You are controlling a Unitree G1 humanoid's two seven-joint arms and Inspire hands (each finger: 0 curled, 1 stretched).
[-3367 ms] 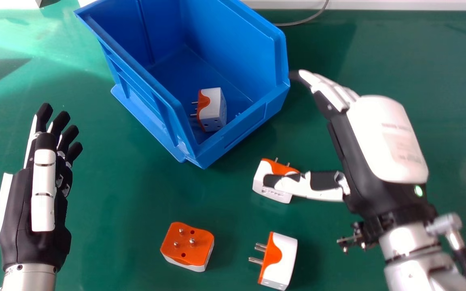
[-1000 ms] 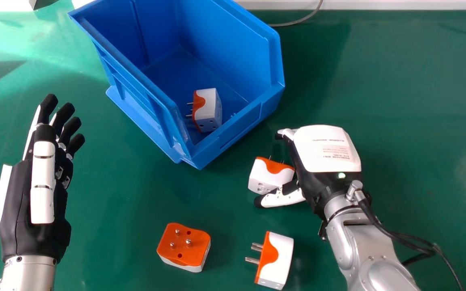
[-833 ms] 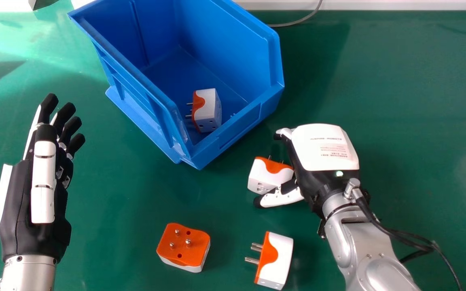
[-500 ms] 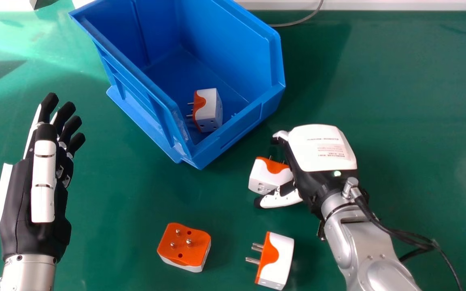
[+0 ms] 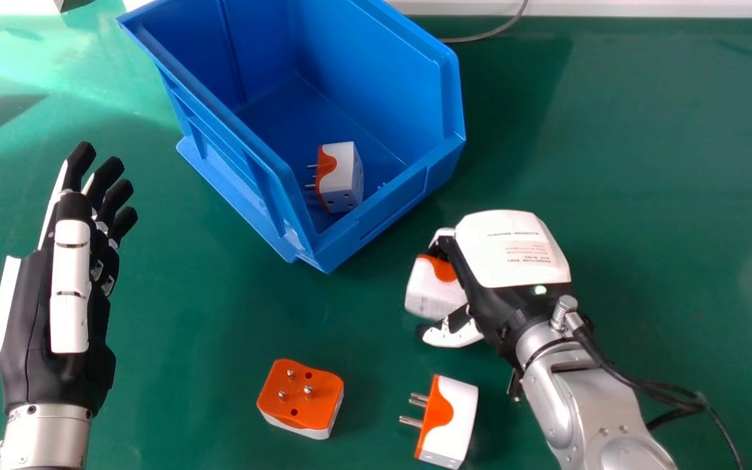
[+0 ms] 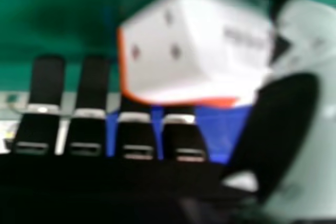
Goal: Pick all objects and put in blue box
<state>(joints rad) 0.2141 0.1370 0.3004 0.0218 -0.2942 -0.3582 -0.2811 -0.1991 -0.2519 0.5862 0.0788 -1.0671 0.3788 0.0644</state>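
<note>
A white-and-orange plug adapter [image 5: 342,177] was contained in the blue box [image 5: 386,212], near the surface's [image 5: 643,143] far edge. Since the earlier frame, a second adapter [image 5: 431,292], just outside, had been reached by the right hand [image 5: 513,251]. A prongs-up adapter [image 5: 301,397] and side-lying adapter [image 5: 453,421] were separated from the box by surface; the left hand [image 5: 70,287] was held open.
</note>
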